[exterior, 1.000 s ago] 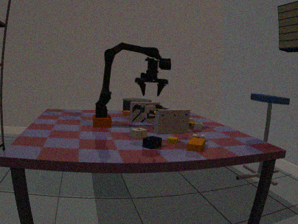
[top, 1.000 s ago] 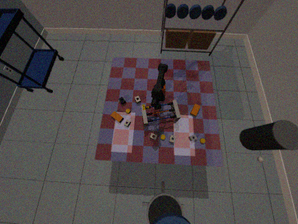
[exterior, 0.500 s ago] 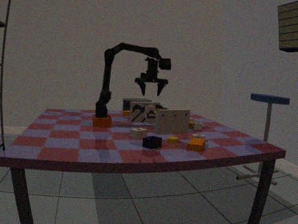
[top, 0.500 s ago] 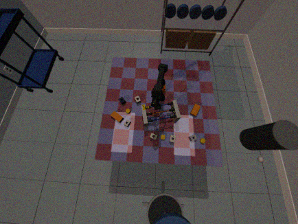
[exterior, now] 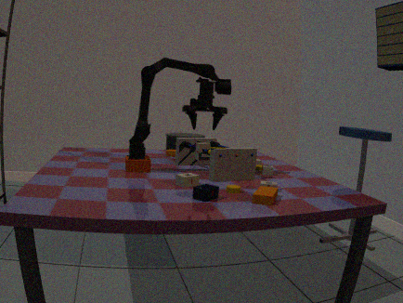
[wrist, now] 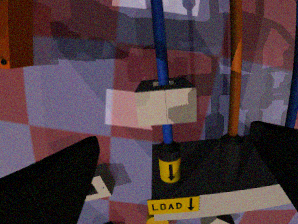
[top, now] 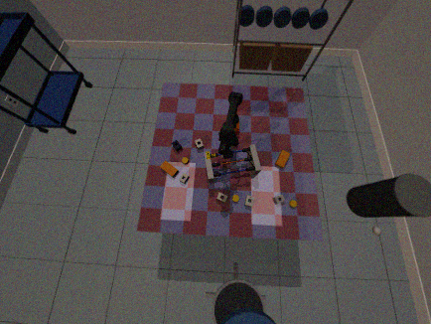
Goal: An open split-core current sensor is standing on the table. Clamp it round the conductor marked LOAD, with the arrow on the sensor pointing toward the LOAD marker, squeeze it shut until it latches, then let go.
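The current sensor (wrist: 181, 106), a pale block with a black top, sits round the blue conductor (wrist: 159, 40) in the wrist view. A seam crosses its pale face at the conductor; I cannot tell whether it is latched, and no arrow on it is readable. The conductor ends in a yellow sleeve (wrist: 170, 172) with a black arrow, beside the yellow LOAD label (wrist: 167, 206). The label's arrow points the same way, toward the image bottom. My gripper (exterior: 204, 128) (wrist: 174, 136) is open and empty, above the conductor frame, with its fingers apart on either side of the sensor's line and not touching it.
An orange conductor (wrist: 236, 75) runs beside the blue one. A pale upright end panel (exterior: 233, 164) stands at the frame's near end. A black block (exterior: 205, 192) (top: 177, 143), an orange block (exterior: 265, 195) (top: 169, 169), a white block (exterior: 187, 179) (top: 199, 143) and a yellow disc (exterior: 233, 189) lie on the table.
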